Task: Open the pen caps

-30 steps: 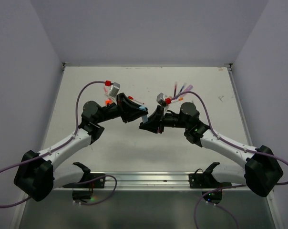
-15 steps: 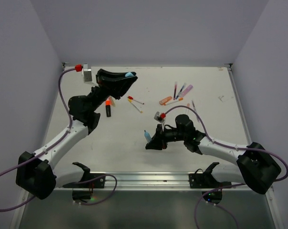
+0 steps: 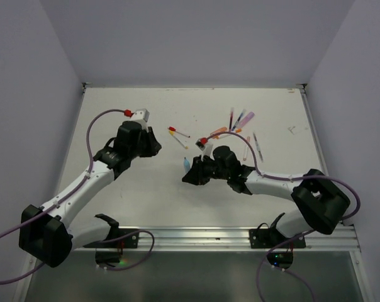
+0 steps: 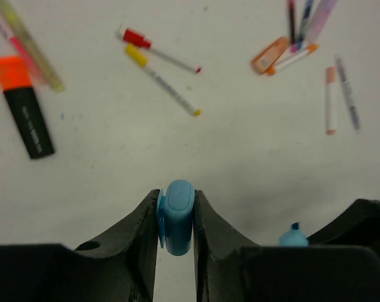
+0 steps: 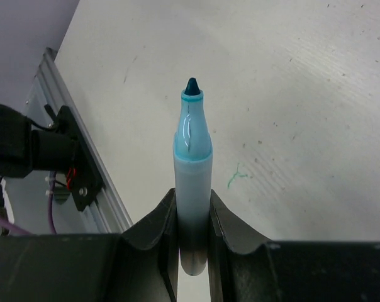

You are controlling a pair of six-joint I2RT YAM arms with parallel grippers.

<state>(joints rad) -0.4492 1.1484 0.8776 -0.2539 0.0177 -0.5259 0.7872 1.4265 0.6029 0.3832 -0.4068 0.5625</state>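
left tool (image 4: 176, 198) — grasping blue cap (image 4: 177, 218) | right tool (image 5: 193, 195) — grasping uncapped highlighter (image 5: 192, 145)

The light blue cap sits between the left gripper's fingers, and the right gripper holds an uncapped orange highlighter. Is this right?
Not quite: the right wrist view shows the uncapped highlighter in the right gripper is light blue, not orange. The light blue cap does sit in the left gripper.
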